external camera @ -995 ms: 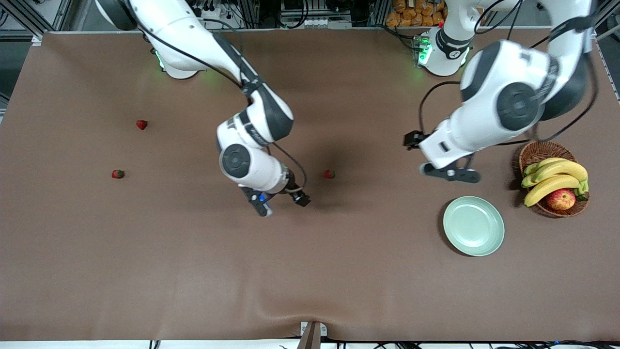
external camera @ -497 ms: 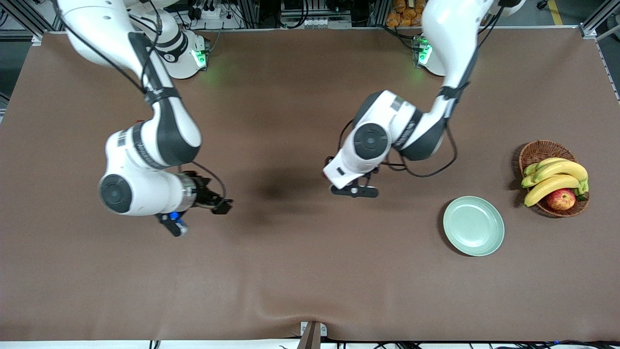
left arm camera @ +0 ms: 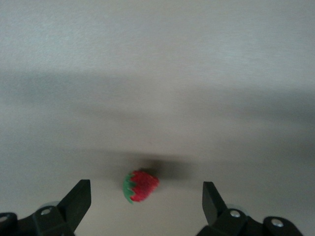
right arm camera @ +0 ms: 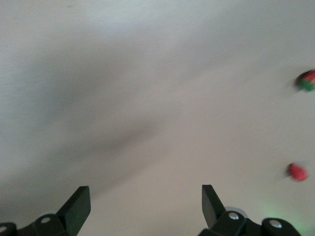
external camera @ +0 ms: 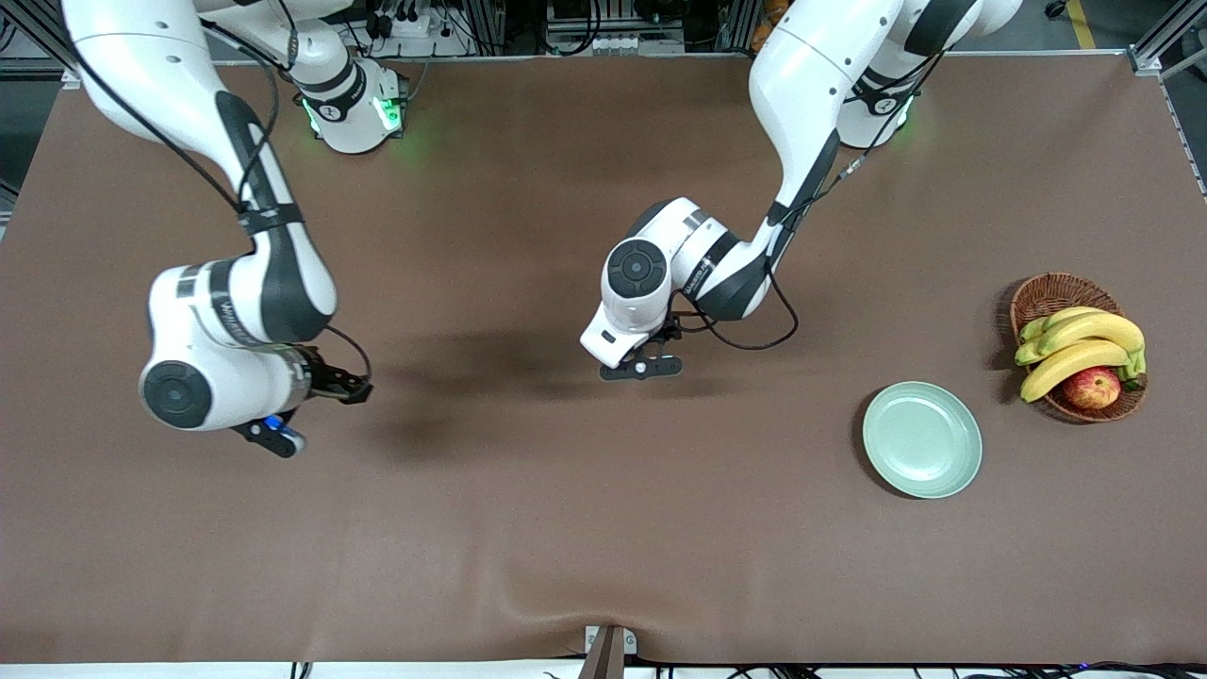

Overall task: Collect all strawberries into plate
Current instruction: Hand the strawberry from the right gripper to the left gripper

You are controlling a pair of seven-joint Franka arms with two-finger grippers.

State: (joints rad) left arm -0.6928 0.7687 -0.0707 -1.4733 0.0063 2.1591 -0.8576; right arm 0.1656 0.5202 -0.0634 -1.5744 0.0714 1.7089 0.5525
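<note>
two white arms reach over the brown tabletop [external camera: 528, 528], the largest thing in the scene. the right arm stretches out toward its own end of the tabletop, and the left arm bends down over the middle.

the woven basket [external camera: 1051, 294] sits at the left arm's end, holding bananas [external camera: 1080, 344] and an apple [external camera: 1092, 387]. just beside it, nearer the front camera, lies the pale green plate [external camera: 922, 439], with nothing on it.

the left hand [left arm camera: 146, 199] hangs low over the middle of the tabletop, well apart from the plate, its fingers [left arm camera: 78, 196] spread wide. one strawberry [left arm camera: 141, 185] lies on the tabletop between them, untouched by either finger, its green cap turned toward one finger; in the front view the arm's wrist covers it.

the right hand [right arm camera: 146, 199] hovers over the tabletop near the right arm's end, its fingers [right arm camera: 78, 199] likewise spread wide and holding nothing. its wrist view shows two more strawberries lying on the bare tabletop off to one side of the hand, apart from each other: one with its green cap showing [right arm camera: 307, 80], the other a blurred red spot [right arm camera: 297, 171]. the front view does not show them, as the right arm covers that stretch of tabletop.
</note>
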